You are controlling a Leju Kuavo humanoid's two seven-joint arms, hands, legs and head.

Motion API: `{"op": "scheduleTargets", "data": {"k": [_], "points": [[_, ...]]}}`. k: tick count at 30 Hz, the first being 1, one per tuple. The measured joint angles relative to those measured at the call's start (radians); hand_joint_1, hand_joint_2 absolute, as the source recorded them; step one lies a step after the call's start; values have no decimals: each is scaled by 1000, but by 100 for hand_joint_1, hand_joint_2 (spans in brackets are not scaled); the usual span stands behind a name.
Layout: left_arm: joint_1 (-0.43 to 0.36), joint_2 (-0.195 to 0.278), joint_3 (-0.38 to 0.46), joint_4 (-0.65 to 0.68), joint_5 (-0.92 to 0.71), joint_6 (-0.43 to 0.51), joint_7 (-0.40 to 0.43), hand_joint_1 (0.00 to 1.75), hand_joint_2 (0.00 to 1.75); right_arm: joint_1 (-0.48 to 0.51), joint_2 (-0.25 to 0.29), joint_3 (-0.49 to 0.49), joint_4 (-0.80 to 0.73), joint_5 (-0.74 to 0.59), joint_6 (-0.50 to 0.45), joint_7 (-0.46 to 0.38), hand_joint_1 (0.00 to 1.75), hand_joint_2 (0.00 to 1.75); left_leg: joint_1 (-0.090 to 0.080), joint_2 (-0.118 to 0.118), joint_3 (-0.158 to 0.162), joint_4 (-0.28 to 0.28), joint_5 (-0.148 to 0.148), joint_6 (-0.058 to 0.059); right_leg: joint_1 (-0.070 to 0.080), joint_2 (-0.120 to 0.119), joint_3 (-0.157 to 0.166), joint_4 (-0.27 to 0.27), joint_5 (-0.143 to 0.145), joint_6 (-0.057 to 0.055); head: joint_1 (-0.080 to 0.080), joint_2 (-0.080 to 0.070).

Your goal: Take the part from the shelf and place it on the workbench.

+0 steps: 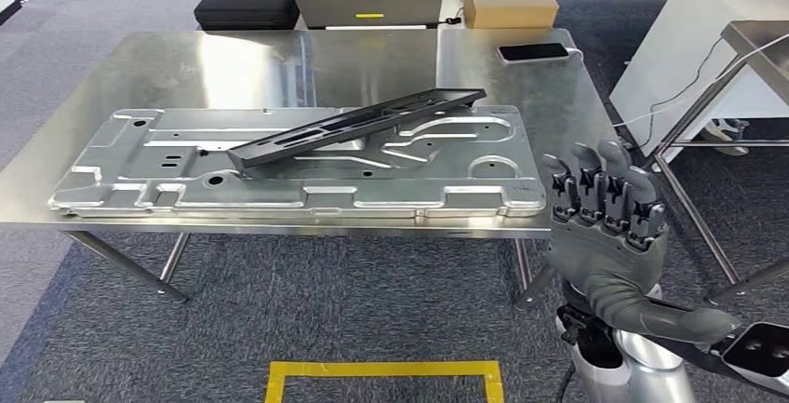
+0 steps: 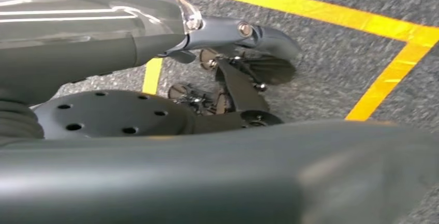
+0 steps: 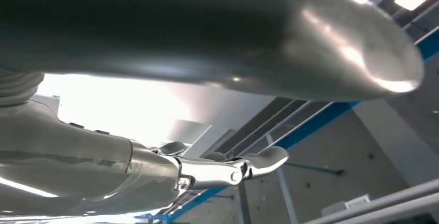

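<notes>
Already the black part (image 1: 358, 127) lies on the bench (image 1: 279, 63), a long slotted bar set slantwise across the big stamped metal panel (image 1: 298, 166), one end low near the panel's middle and the other raised toward the far right edge; resting on the panel's ribs probably accounts for that tilt. The right hand (image 1: 607, 212) is raised off the bench's near right corner, palm toward the head camera, fingers upright and apart, holding nothing, well apart from the part, which sits to its left and farther in. That looks like a placement done and the hand clear of it. The left hand (image 2: 235, 74) hangs toward the floor by the yellow tape (image 2: 385, 32), its fingers open and extended, nothing in them.
</notes>
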Motion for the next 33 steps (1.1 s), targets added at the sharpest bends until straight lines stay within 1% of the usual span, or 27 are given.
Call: {"op": "scheduleTargets", "data": {"k": [1, 3, 4, 5, 6, 8, 10, 11, 12, 13, 14, 15, 16, 18, 19, 20, 21, 22, 23, 24, 25, 26, 27, 29, 30, 31, 33], "points": [[-1, 0, 0, 0, -4, 0, -3, 0, 0, 3, 0, 0, 0, 4, -4, -1, 0, 0, 3, -1, -11, 41, -47, -7, -1, -2, -12, 0, 10, -7, 0, 0], [-3, 0, 0, 0, -9, -1, -9, 0, 0, 10, 0, 0, 0, 11, -9, -4, 0, 0, 8, -1, -36, 163, -137, -18, 1, -5, -40, 1, 32, -11, -1, 0], [-4, 1, 0, 0, -9, -2, -12, 0, 0, 13, 0, 0, 0, 14, -10, -5, 0, 0, 10, -2, -41, 214, -155, -21, 2, -6, -54, 2, 42, -11, -1, 0], [-4, 1, 0, 0, -9, -2, -14, 0, 0, 16, 0, 0, -1, 16, -10, -6, 0, 0, 11, -2, -32, 238, -150, -21, 2, -7, -68, 4, 52, -10, -1, 0], [-4, 2, 0, 0, -9, -2, -18, 0, 0, 19, 0, 0, -2, 17, -10, -7, 0, 0, 12, -2, -6, 225, -125, -20, 3, -8, -82, 5, 62, -8, -1, 0], [-7, 6, 0, 0, -8, -3, -24, 0, 0, 23, 0, 0, -7, 19, -10, -9, 0, 0, 10, -3, 93, 104, -75, -11, 4, -8, -104, 8, 80, -4, 0, 0], [-12, 11, 0, 0, -6, -3, -28, 0, 0, 27, 0, -1, -11, 20, -10, -10, 0, 0, 5, -6, 194, -44, -69, 3, 6, -7, -116, 10, 98, 4, 0, 0], [-14, 12, 0, 0, -5, -2, -29, 0, 0, 30, 0, -1, -13, 20, -10, -10, 0, 0, 1, -7, 220, -87, -76, 9, 6, -8, -119, 10, 107, 10, 0, 0], [-15, 13, 0, 0, -5, -1, -29, 0, 0, 32, 0, -1, -14, 21, -10, -10, 0, 0, -2, -7, 228, -107, -79, 14, 6, -9, -122, 9, 116, 17, 0, 0], [-15, 14, 0, 0, -4, 0, -29, 0, 0, 35, 0, -1, -14, 23, -10, -11, 0, 0, 0, -6, 224, -112, -75, 20, 5, -9, -127, 9, 123, 23, 0, 0], [-15, 15, 0, 0, -4, 1, -28, 0, 0, 39, 0, -2, -14, 25, -9, -11, 0, 0, 1, -3, 215, -115, -67, 28, 5, -7, -134, 14, 113, 28, 1, 0], [-15, 16, 0, 0, -4, 3, -28, 0, 0, 45, -1, -2, -14, 27, -9, -11, 0, 0, 3, -1, 203, -118, -56, 35, 5, -4, -143, 32, 86, 31, 2, 0], [-14, 16, 0, 0, -4, 3, -28, 0, 0, 51, -2, -3, -14, 31, -9, -11, 0, 0, 5, 2, 188, -119, -43, 43, 5, -2, -154, 66, 41, 33, 2, 0], [-13, 17, 0, 0, -5, 2, -27, 0, 0, 63, -5, -3, -14, 38, -10, -11, 0, 0, 0, 4, 154, -115, -19, 51, 5, 1, -175, 183, -58, 34, 3, 0], [-12, 17, 0, 0, -5, 1, -27, 0, 0, 70, -7, -3, -14, 41, -10, -11, 0, 0, -2, 5, 137, -111, -8, 52, 5, 2, -180, 241, -82, 35, 3, 0], [-12, 17, 0, 0, -5, 1, -27, 0, 0, 77, -9, -3, -14, 42, -12, -11, 0, 0, -4, 6, 118, -106, 2, 53, 6, 2, -175, 279, -81, 36, 3, 0], [-12, 17, 0, 0, -5, 1, -26, 0, 0, 83, -10, -3, -14, 43, -15, -11, 0, 0, -6, 7, 99, -98, 10, 53, 6, 2, -157, 285, -59, 36, 3, 0], [-12, 17, 0, 0, -5, 1, -25, 0, 0, 89, -11, -4, -14, 43, -19, -11, 0, 0, -6, 7, 80, -87, 17, 51, 6, 3, -121, 254, -28, 36, 3, 0], [-12, 17, 0, 0, -6, 1, -25, 0, 0, 95, -12, -4, -14, 42, -22, -11, 0, 0, -7, 8, 62, -76, 22, 49, 6, 3, -71, 193, -5, 34, 3, 0], [-12, 17, 0, 0, -7, 2, -24, 0, 0, 100, -12, -4, -14, 42, -24, -11, 0, 0, -8, 7, 47, -63, 26, 47, 7, 2, -16, 116, 0, 31, 3, 0], [-12, 17, 0, 0, -8, 2, -23, 0, 0, 105, -12, -5, -15, 41, -26, -11, 0, 0, -10, 7, 35, -52, 30, 43, 9, 2, 28, 49, -7, 27, 3, 0], [-12, 17, 0, 0, -9, 2, -22, 0, 0, 112, -13, -6, -15, 41, -28, -11, 0, 0, -11, 7, 27, -44, 36, 39, 11, 2, 55, 2, -19, 24, 3, 0], [-11, 17, 0, 0, -9, 3, -21, 0, 0, 120, -13, -8, -16, 41, -28, -11, 0, 0, -11, 7, 21, -40, 43, 34, 13, 2, 64, -20, -28, 22, 2, 0], [-8, 18, 0, 0, -10, 4, -20, 0, 0, 141, -14, -15, -16, 43, -29, -11, 0, 0, -9, 5, 13, -36, 46, 22, 10, 0, 54, -24, -19, 7, 2, 0], [-6, 19, 0, 0, -10, 5, -19, 0, 0, 151, -14, -19, -15, 45, -30, -11, 0, 0, -7, 3, 8, -24, 24, 15, 8, -2, 45, -25, -10, -2, 2, 0], [-4, 20, 0, 0, -11, 5, -18, 0, 0, 161, -14, -23, -13, 47, -33, -11, 0, 0, -4, 0, 0, 6, -16, 7, 6, -5, 34, -26, 1, -10, 2, 0], [-3, 21, 0, 0, -11, 4, -20, 0, 0, 182, -14, -31, -8, 51, -40, -11, 0, 0, 4, -2, -23, 115, -117, -7, 5, -7, 5, -24, 24, -16, 1, 0]]}}
